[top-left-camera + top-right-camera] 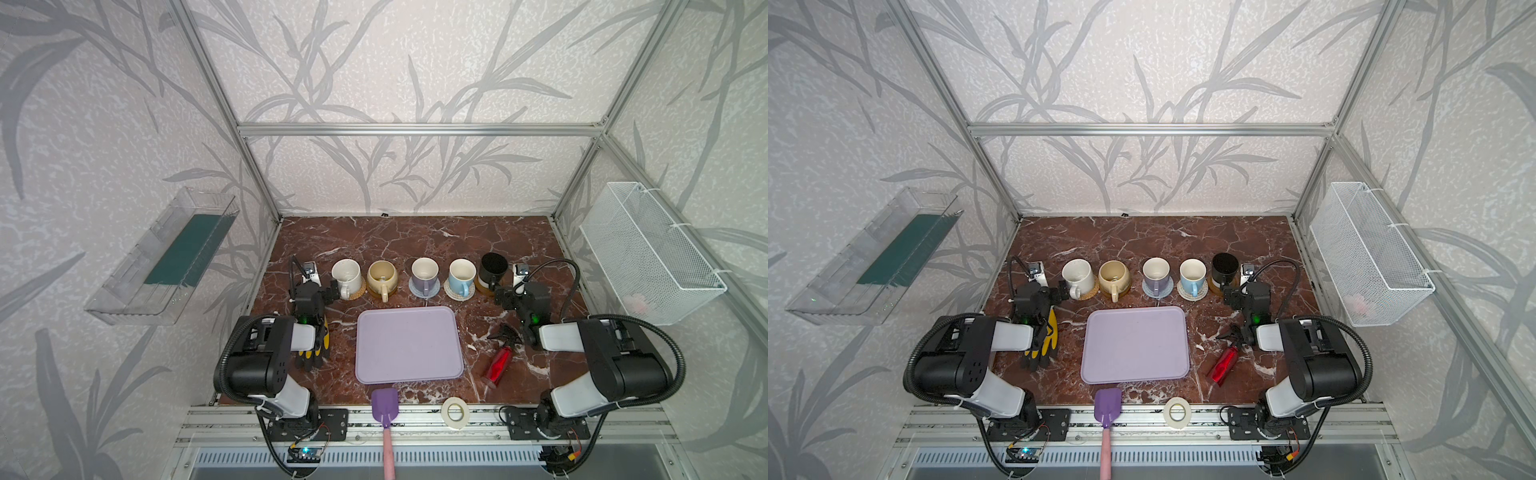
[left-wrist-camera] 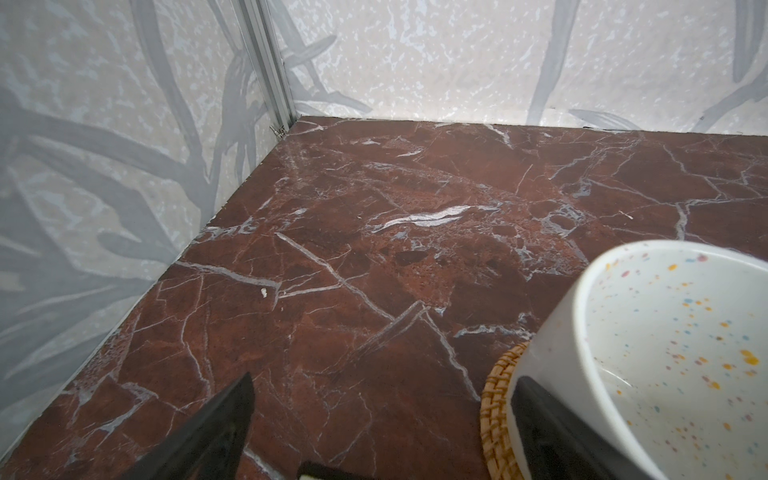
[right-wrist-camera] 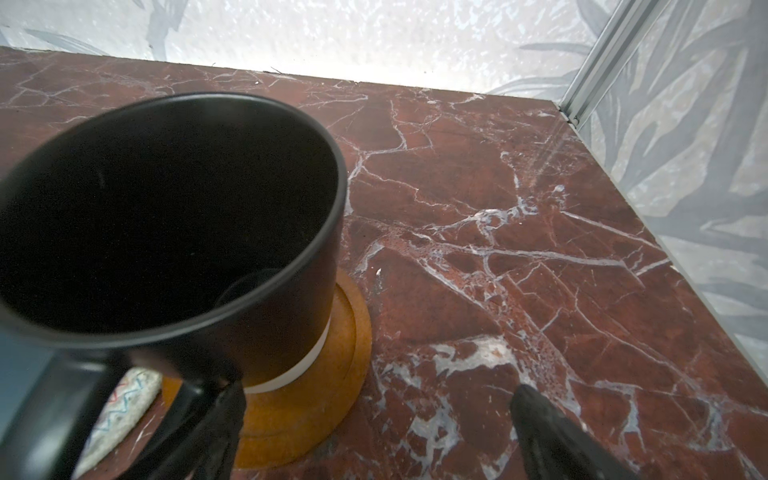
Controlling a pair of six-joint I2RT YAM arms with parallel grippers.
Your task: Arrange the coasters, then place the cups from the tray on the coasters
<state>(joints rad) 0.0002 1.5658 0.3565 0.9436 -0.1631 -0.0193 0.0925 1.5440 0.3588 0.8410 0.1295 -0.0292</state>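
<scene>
Five cups stand in a row behind the bare lilac tray (image 1: 409, 345), each on a coaster: white (image 1: 347, 274) on orange rattan (image 1: 360, 291), cream-yellow (image 1: 382, 276) on amber, lilac (image 1: 424, 272) on grey-blue (image 1: 434, 289), light blue (image 1: 461, 275) on beige (image 1: 451, 291), black (image 1: 493, 266) on amber (image 3: 316, 395). My left gripper (image 1: 318, 289) is open beside the white cup (image 2: 665, 353), one finger in front of its wall, nothing between the jaws (image 2: 386, 378). My right gripper (image 1: 517, 291) is open beside the black cup (image 3: 166, 208), one finger by its handle, holding nothing.
A purple spatula (image 1: 384, 409) and a white tape ring (image 1: 455, 412) lie at the front edge. A red spray bottle (image 1: 498, 361) lies right of the tray, yellow-black gloves (image 1: 316, 349) left of it. A wire basket (image 1: 648, 253) and a clear bin (image 1: 162, 257) hang on the side walls.
</scene>
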